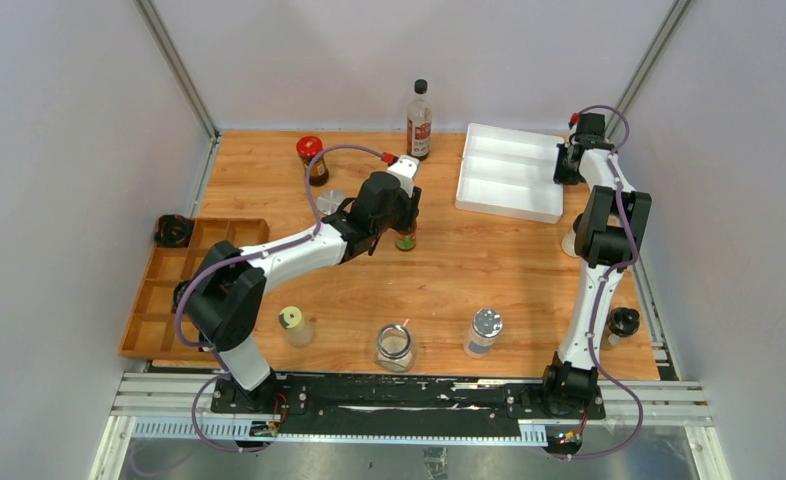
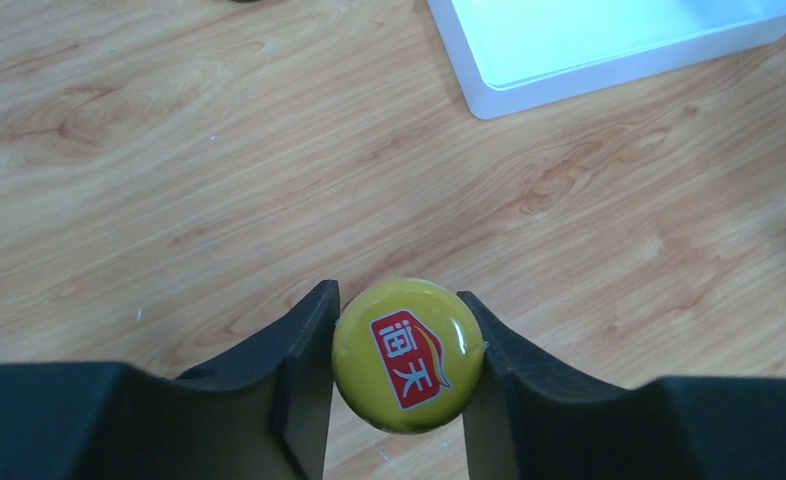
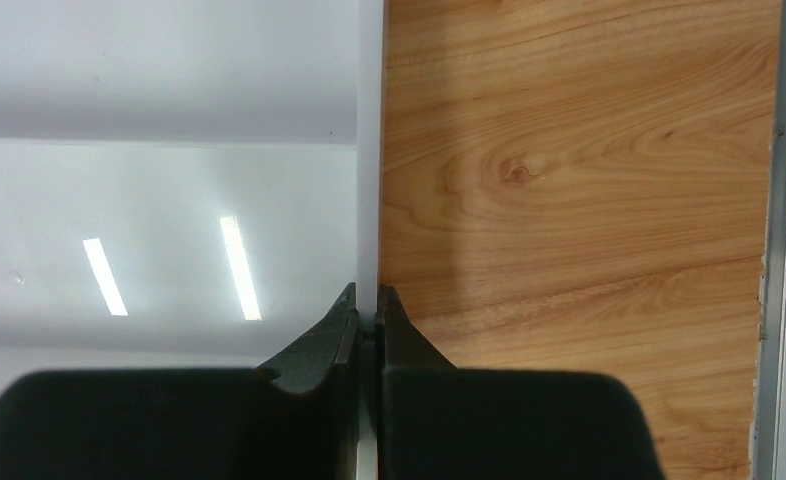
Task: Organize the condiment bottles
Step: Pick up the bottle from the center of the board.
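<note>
And the left gripper point(image 2: 399, 325) is clamping onto the yellow cap point(image 2: 409, 355) of a small bottle point(image 1: 405, 240), both black pads pressing against the cap's sides. The bottle is standing upright around the middle of the wooden table point(image 1: 449, 285), to the near-left of the white tray point(image 1: 504, 208) and apart from it. On the far right, the right gripper point(image 3: 367, 305) is pinching shut on the tray's thin wall, apparently steadying it.

How is this bottle going to handle? The cap is looking hard, round and glossy, so I'm judging it slippery. The pads are meeting it at only two narrow spots. The body is hiding under the cap in the wrist view but showing below the gripper from above, and it looks like glass. If it's glass with sauce inside, most of the weight is hanging below the grip and it could swing or slide out. A hold lower on the neck would be safer. Failing that, a straight, slow lift with the cap centred between the pads.

The others are waiting. The tall bottle point(image 1: 419, 120) is standing at the far edge and the red-capped jar point(image 1: 311, 158) far left. The silver-capped jar point(image 1: 484, 332) is sitting near.
</note>
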Robot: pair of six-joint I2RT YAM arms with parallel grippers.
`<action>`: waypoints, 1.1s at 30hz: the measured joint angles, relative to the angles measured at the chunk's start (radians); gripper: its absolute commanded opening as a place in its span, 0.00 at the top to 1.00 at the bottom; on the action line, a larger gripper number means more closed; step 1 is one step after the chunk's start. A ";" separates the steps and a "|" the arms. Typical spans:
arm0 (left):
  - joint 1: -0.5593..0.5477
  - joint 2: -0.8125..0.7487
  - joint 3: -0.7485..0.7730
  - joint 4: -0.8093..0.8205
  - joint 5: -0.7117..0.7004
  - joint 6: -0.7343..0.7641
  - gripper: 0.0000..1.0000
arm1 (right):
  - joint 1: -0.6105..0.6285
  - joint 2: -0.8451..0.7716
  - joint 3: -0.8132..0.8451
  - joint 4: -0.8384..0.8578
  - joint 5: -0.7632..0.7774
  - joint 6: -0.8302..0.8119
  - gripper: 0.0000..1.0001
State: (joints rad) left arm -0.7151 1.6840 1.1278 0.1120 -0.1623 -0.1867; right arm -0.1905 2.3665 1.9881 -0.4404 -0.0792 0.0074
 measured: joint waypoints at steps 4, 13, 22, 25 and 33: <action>-0.001 0.011 0.009 0.006 -0.008 0.009 0.76 | 0.000 0.000 0.000 0.000 -0.002 0.000 1.00; -0.003 0.016 0.018 0.001 -0.016 0.015 0.94 | 0.000 0.000 0.000 -0.001 -0.011 0.001 1.00; -0.008 0.014 0.155 -0.257 -0.060 0.039 0.97 | 0.036 -0.013 -0.009 -0.022 -0.010 0.000 1.00; -0.008 -0.002 0.192 -0.319 -0.064 0.046 0.97 | 0.055 -0.025 -0.022 -0.029 -0.010 0.000 1.00; -0.008 -0.100 0.238 -0.422 -0.066 0.050 0.94 | 0.084 -0.079 -0.073 -0.070 -0.010 0.000 1.00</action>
State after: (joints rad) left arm -0.7235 1.5841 1.3655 -0.3103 -0.2287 -0.1371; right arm -0.1070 2.2879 1.9148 -0.5106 -0.0887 0.0078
